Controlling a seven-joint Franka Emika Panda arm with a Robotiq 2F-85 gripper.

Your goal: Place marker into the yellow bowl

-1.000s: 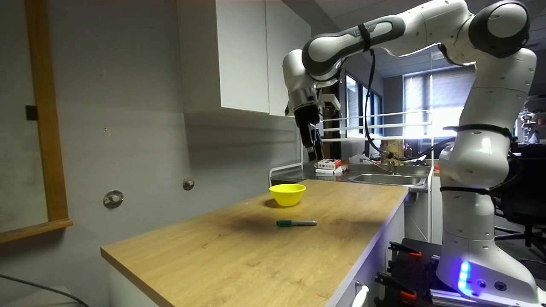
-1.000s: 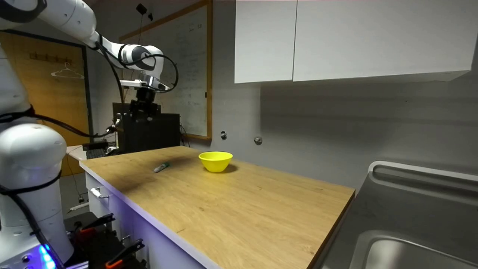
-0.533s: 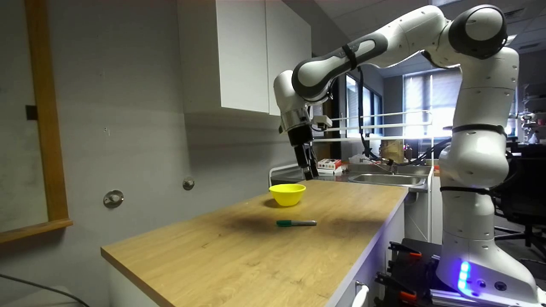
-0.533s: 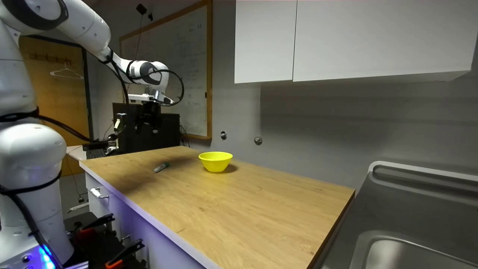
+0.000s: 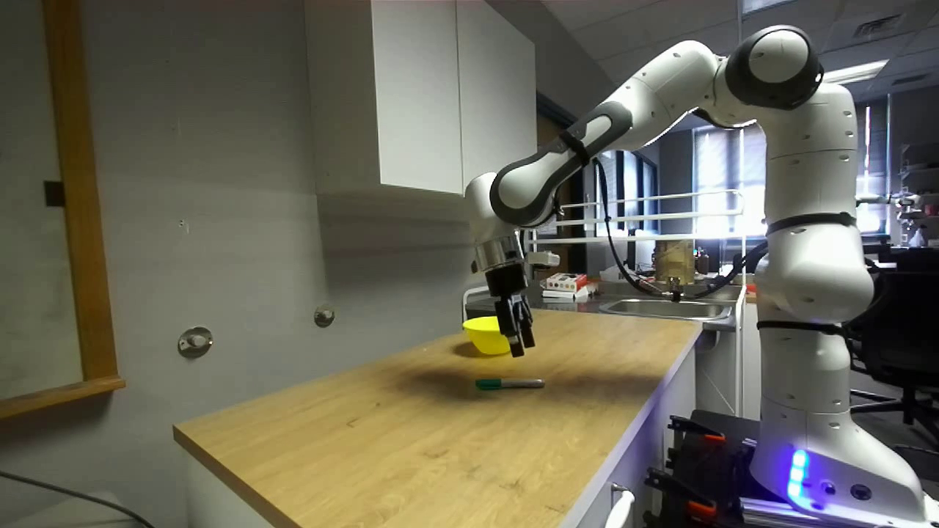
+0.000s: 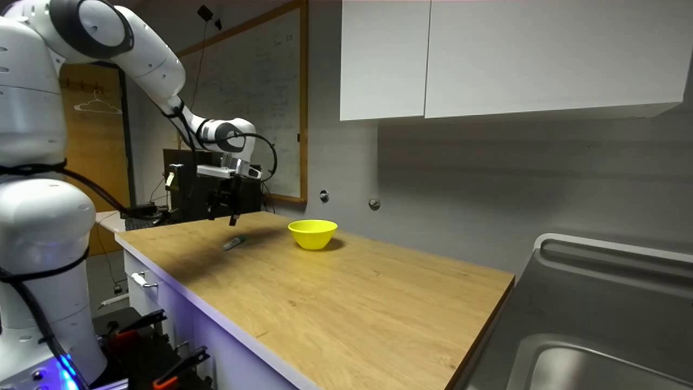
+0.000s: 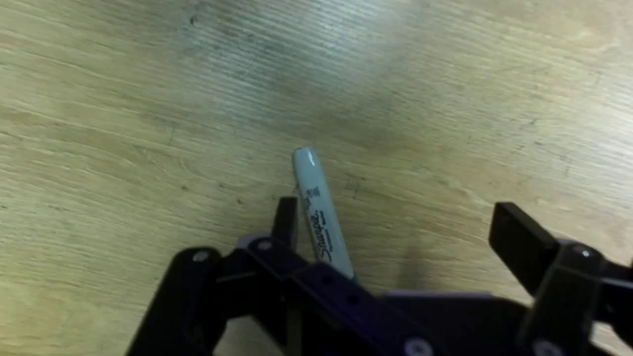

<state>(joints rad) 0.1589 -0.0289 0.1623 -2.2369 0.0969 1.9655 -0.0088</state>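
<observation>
Two black, hard-edged, jointed fingers [image 7: 521, 242] hang apart above the pale, wood-grained surface [image 6: 379, 309], gripping nothing, so you are most likely lining up the pick-up. Below them, out of contact, a slim, round, grey-barrelled marker [image 7: 319, 217] with a green cap lies flat between the surface's robot-side edge and its back edge, cap end toward the back. In the wrist view it sits close to one finger rather than midway, and slants a little across the gap. You would do well to shift until it is centred, turn the wrist slightly so both fingers meet the barrel squarely, then go straight down. Close softly near the barrel's middle; its smooth, rounded shape could roll or swivel if one side touches early. Mind the surface as you go low: it looks hard, flat and finely streaked, with a few small dark marks.

Farther off, nearer the back edge, stands a small, plain, bright-yellow round bowl [image 6: 313, 238]. Its walls flare from a narrow base to a wide rim, and it looks like light plastic, so carry the marker well over the rim: a nudge could slide it. Farthest, past an end edge, is a dull grey metal sink top [image 6: 601, 303].
</observation>
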